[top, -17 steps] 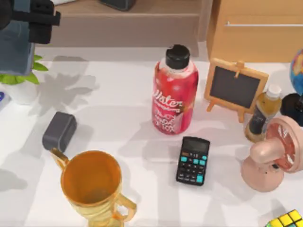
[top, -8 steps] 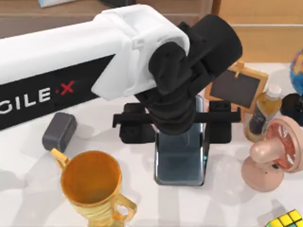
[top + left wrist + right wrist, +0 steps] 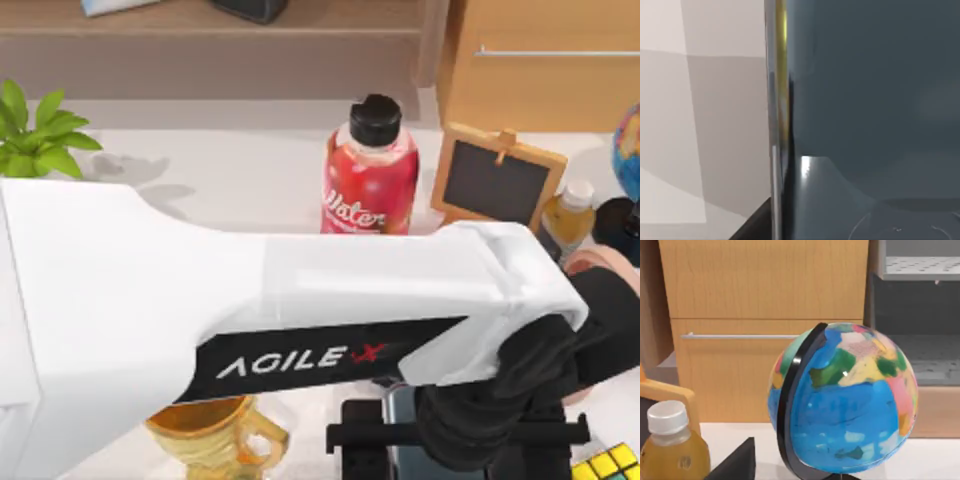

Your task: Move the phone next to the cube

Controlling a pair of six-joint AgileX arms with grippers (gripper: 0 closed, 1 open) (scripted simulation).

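Note:
My left arm reaches across the table from the left, and its gripper hangs at the front right, shut on the phone. A grey-blue sliver of the phone shows beside the black wrist. In the left wrist view the phone's dark glassy face and its metallic edge sit very close, above the white tabletop. The cube, with yellow and green stickers on a black grid, lies at the front right corner, just right of the gripper. My right arm is parked at the right, its wrist camera facing a globe.
A red water bottle, a small chalkboard easel and a yellow juice bottle stand behind the gripper. A pink fan peeks out at the right. A gold cup stands front left, and a plant far left.
The left arm has carried the phone from the table's middle toward the front right, close to the cube. The arm now covers the calculator and much of the table.

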